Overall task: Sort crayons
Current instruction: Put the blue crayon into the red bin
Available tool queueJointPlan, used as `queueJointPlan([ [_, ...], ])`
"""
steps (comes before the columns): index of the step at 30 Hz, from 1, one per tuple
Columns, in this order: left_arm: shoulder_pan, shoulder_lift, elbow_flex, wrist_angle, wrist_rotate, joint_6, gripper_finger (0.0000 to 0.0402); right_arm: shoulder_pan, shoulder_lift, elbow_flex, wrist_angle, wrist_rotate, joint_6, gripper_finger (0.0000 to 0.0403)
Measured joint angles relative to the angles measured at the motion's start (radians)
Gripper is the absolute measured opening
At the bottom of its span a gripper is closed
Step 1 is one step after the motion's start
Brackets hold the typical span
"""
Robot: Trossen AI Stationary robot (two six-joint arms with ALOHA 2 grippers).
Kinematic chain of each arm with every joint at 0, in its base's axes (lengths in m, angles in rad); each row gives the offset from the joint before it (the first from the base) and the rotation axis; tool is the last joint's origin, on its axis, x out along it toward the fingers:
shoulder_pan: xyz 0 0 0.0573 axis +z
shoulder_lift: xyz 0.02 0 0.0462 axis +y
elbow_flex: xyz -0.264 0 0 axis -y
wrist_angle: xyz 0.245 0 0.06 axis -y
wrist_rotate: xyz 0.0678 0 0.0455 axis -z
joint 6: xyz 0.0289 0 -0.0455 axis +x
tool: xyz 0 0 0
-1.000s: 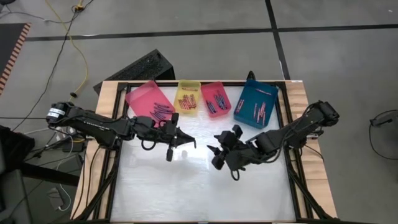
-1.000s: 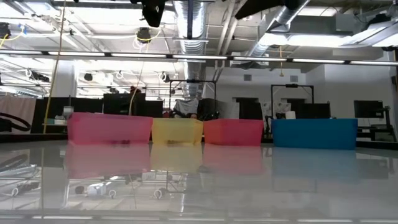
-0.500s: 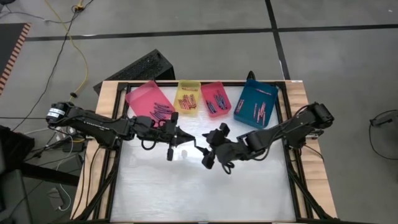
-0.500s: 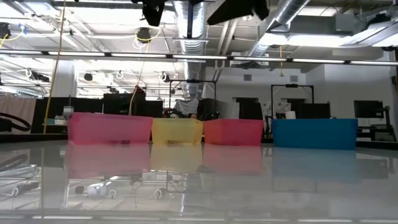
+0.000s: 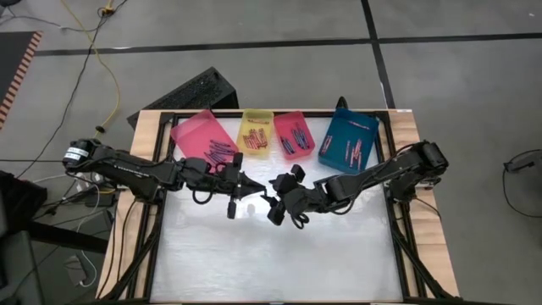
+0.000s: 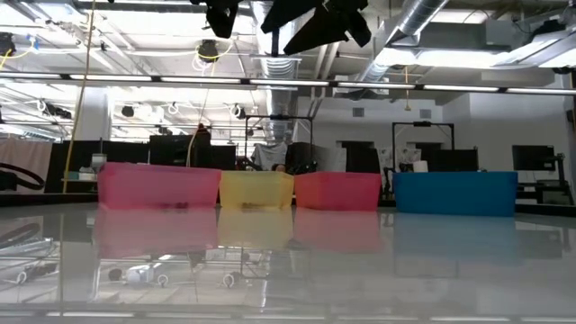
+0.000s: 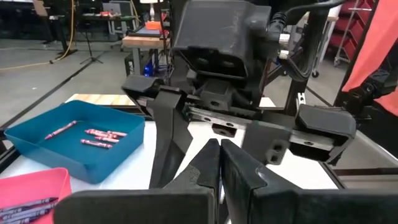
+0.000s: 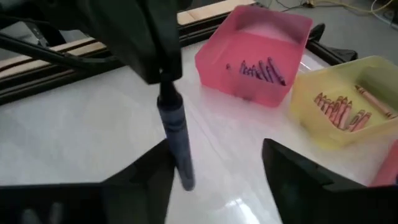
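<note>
My left gripper [image 5: 254, 189] is over the middle of the white table and is shut on a dark blue crayon [image 8: 175, 134]. My right gripper [image 5: 273, 201] faces it at close range and is open. Its two fingers [image 8: 149, 177] stand on either side of the crayon's free end [image 8: 185, 180], and I cannot tell whether one touches it. Other crayons lie in the pink tray [image 5: 201, 135], yellow tray [image 5: 256, 133], red tray [image 5: 293, 135] and blue tray [image 5: 347, 142] along the far edge. My left gripper pinches one end of the crayon [image 8: 165, 102] between its two fingertips. The fingers come from the table's left. The crayon sticks out beyond them toward my right gripper and is clear of the table.
The four trays stand in a row at the far edge, also seen in the low view [image 6: 256, 189]. A black case [image 5: 195, 91] lies on the floor beyond the table. The white table top [image 5: 279, 263] is bare toward the near edge.
My right gripper has moved toward the table's left, up to my left gripper, and now has its open fingers around the crayon's free end.
</note>
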Motion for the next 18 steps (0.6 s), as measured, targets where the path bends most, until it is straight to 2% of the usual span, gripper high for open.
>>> queueJointPlan([
  [4, 0.0, 0.0, 0.0, 0.0, 0.0, 0.011, 0.0, -0.008, 0.0, 0.0, -0.001, -0.002, -0.016, 0.0168],
  [10, 0.0, 0.0, 0.0, 0.0, 0.0, 0.032, 0.0, -0.019, 0.0, 0.0, -0.009, -0.023, -0.018, 0.0024],
  [12, 0.0, 0.0, 0.0, 0.0, 0.0, 0.047, 0.0, -0.022, 0.0, 0.0, -0.029, -0.024, -0.009, 0.001],
  [18, 0.0, 0.0, 0.0, -0.002, 0.0, 0.048, 0.0, -0.02, -0.001, 0.0, -0.078, -0.023, 0.025, 0.0001],
])
